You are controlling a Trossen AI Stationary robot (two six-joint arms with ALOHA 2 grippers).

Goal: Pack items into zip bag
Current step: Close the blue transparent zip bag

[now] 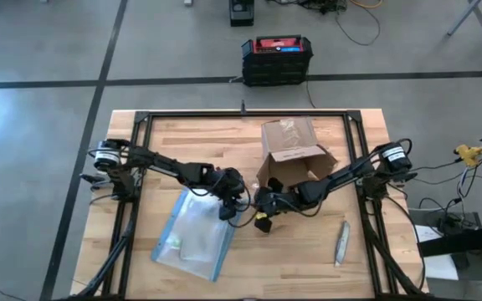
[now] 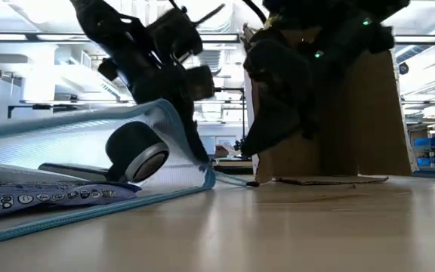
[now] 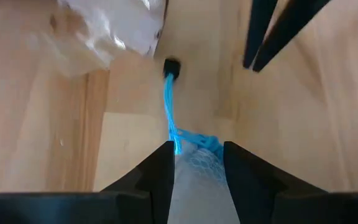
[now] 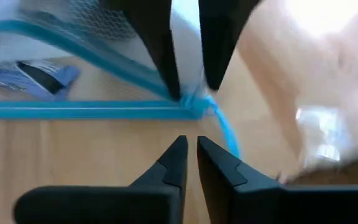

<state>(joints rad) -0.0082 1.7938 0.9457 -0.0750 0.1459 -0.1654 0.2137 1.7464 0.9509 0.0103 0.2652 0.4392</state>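
**Both grippers at zip bag's mouth corner, mid-tabletop**

Zip bag (image 1: 195,237) lay flat on tabletop (image 1: 291,267), left of centre toward the near edge, long axis running diagonally: one short end toward the near-left corner, the other up toward table centre where the arms met. Blue strip ran along its right long side. In low view the mouth end was lifted, w/ a dark roller-like piece (image 2: 137,151) and a printed card (image 2: 44,195) inside.

Left gripper (image 3: 197,155) had fingers part open around bag's mesh corner, blue edging bunched between them. Right gripper (image 4: 190,146) sat just beside that same corner, fingers nearly together w/ only a slim gap, nothing between them; blue zip cord (image 4: 225,134) just ahead of tips.

Cardboard box (image 1: 293,150) stood open right behind the grippers, towards the far edge. Grey stick tool (image 1: 341,242) lay near right edge, well apart. Bare wood near-centre and near-right. Whitish crinkled plastic (image 3: 107,28) showed in left wrist view; items not identifiable.
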